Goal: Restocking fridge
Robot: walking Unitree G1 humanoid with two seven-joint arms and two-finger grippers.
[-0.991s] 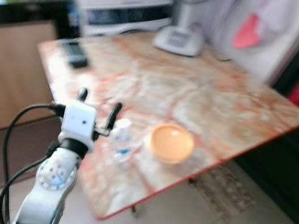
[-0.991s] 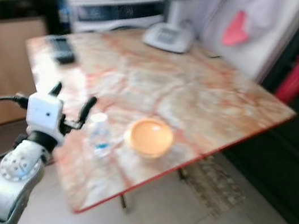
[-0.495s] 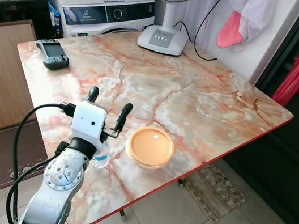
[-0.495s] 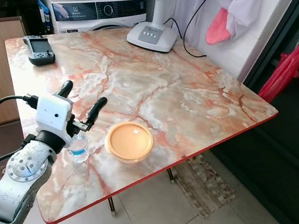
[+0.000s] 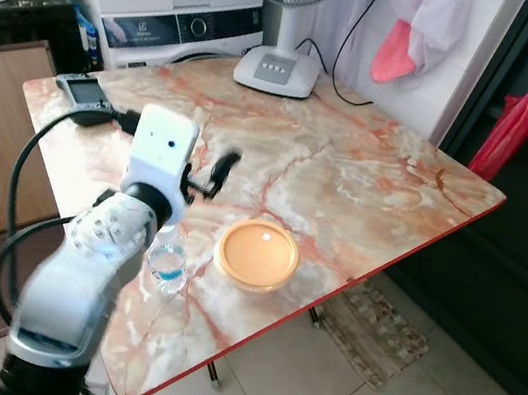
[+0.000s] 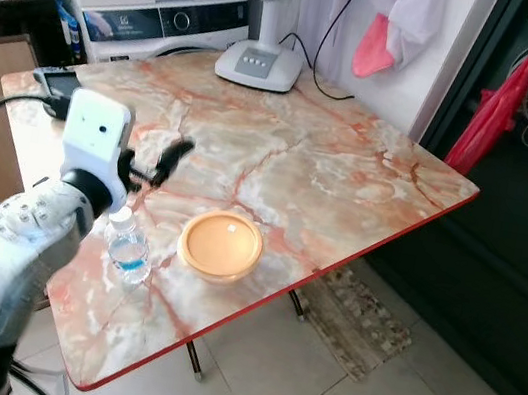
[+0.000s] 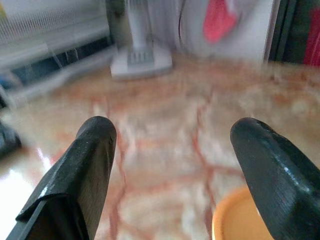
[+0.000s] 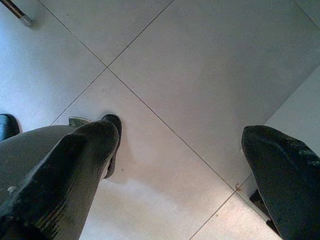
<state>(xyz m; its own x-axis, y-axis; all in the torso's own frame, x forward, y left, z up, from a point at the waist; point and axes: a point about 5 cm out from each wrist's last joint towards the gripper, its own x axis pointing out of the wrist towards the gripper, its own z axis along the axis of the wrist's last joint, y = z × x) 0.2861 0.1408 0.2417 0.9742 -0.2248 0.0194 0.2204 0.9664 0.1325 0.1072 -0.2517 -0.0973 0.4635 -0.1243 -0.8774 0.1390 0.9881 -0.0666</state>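
The left pincer [image 7: 170, 165] hangs over the marble table [image 5: 381, 166] with its two black fingers [image 7: 85, 165] spread wide and nothing between them, so it is released; from the head cameras it sits above the table's near-left part, pointing across the top toward the fan base [image 5: 273, 69]. The small water bottle [image 6: 129, 248] stands upright on the table just below and slightly to the near side of that pincer, cap up, its long axis vertical, and it is not touched by either finger. That is the relation the next move seems to turn on: the bottle lies beneath and behind the fingertips rather than ahead of them, so the pincer would likely need to draw back and come down so the fingers pass on either side of the bottle's body. Just beside the bottle, toward the robot's right, sits a round orange container [image 5: 256, 254] with its lid on, close enough that a wide finger could knock it. A dark handheld device [image 5: 84, 92] lies at the far-left corner, well apart. The left arm is clearly the nearer one; the right pincer [image 8: 175, 170] hangs idle over the tiled floor [image 8: 200, 65], fingers apart and holding nothing.
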